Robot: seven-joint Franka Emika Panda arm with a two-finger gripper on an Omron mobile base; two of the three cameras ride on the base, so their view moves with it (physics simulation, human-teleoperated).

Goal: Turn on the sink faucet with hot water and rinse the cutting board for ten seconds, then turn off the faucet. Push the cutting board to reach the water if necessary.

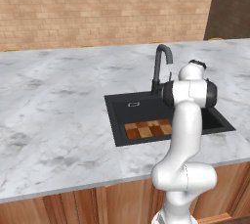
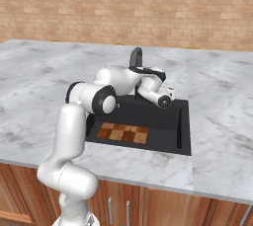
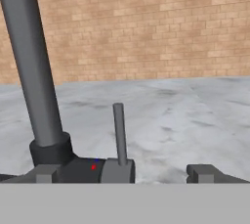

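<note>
Matte-black sink faucet (image 1: 161, 66) rising at centre frame in the left base view, behind the sink (image 1: 119, 105), gooseneck curving forward over the basin. No stream at the spout, so water judged not yet on. Small side lever (image 3: 118, 132) standing upright at lower centre of the hand view, just right of the thick neck. Hand (image 3: 117, 173) brought in low at the tap's base, fingertips (image 3: 202, 173) spread wide, one by the tap's base on the left, one off to the right, lever foot between them, gripping nothing; placed so, presumably, to nudge the lever toward hot. Checkerboard cutting board (image 1: 149, 129) lying flat at the basin's near edge, lower centre of the frame, short of the spout; likely needs pushing back later. Marbled grey surface (image 1: 53, 100) all around, brick wall behind
</note>
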